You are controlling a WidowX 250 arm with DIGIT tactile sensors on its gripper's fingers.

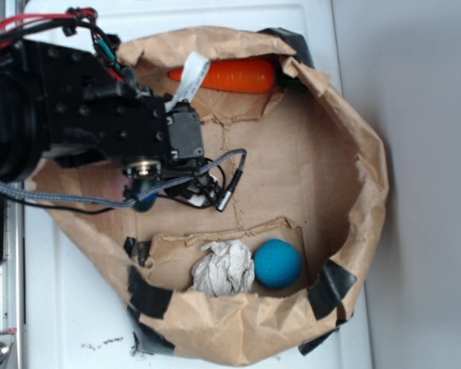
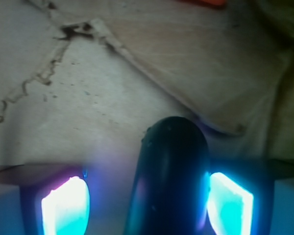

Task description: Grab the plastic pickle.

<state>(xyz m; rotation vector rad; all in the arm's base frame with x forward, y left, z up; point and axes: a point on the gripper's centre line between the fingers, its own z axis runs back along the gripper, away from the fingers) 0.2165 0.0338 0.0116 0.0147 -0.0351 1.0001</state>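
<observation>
Gripper (image 2: pixel 147 200) low over brown paper (image 2: pixel 112 73), plastic pickle (image 2: pixel 169 171) between its glowing pads (image 2: pixel 66 205), touching the right one, gap on the left, jaws apart, orange carrot (image 1: pixel 234 75) beyond

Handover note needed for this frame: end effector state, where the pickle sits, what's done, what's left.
End effector: open, pads either side of the plastic pickle; right pad looks close or touching, left pad has a gap.
Pickle: on the cardboard floor inside the paper-walled bin, mostly hidden under the arm in the exterior view.
Done: approach and straddle.
Left: close, confirm grip, lift.
Carrot, blue ball and crumpled paper lie apart.
</observation>
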